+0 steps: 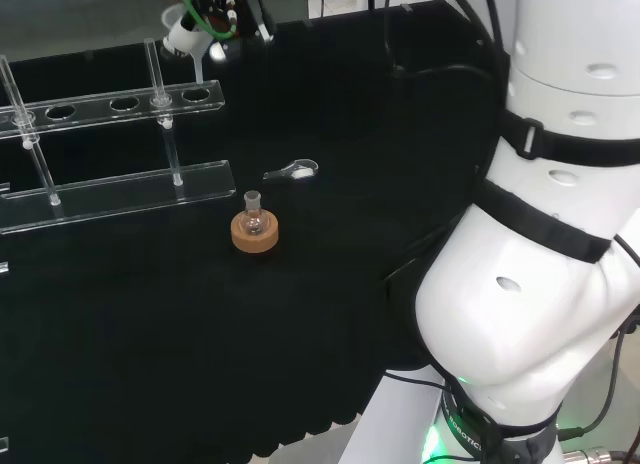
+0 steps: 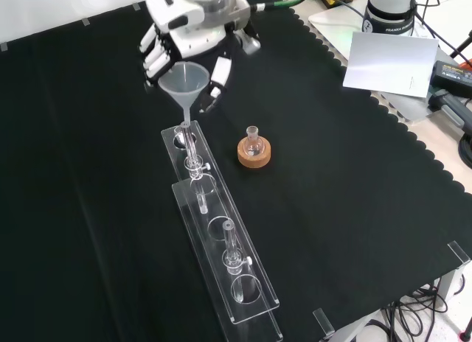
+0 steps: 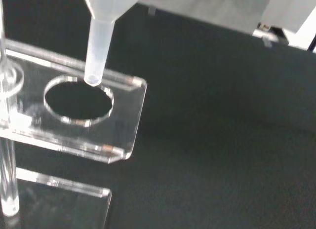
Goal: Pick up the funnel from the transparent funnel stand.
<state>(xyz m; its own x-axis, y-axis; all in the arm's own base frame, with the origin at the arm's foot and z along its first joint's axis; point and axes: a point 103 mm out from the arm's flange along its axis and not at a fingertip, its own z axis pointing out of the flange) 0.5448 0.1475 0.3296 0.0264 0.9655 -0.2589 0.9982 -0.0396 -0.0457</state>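
Front view puts the translucent white plastic funnel [image 2: 182, 82] near the top of the picture, its wide cone cupped among the curled fingers of the black and white robot hand [image 2: 190, 34], which has hold of it at the rim. The narrow stem points down toward the end hole of the clear acrylic funnel stand [image 2: 221, 239], a long 2-tier rack with a row of round holes and thin upright posts. In the wrist view the stem's tip [image 3: 92, 80] hangs at the edge of that hole [image 3: 79, 99], seemingly just above the upper plate rather than through it, though the angle leaves that a little uncertain.

The step in hand looks like the lift itself: the grasp is made and the funnel is nearly or just free of the stand. The next move probably calls for a straight upward rise, keeping the stem vertical so it does not catch the hole's rim or tip the light rack.

Near the stand, a small clear glass flask [image 2: 253, 139] sits upright in a tan cork ring [image 2: 254, 154]. The tabletop [image 2: 354, 180] wears a matte black cloth with a scalloped edge. The head view shows a small clear spoon-like piece [image 1: 292, 170] lying beyond the flask.
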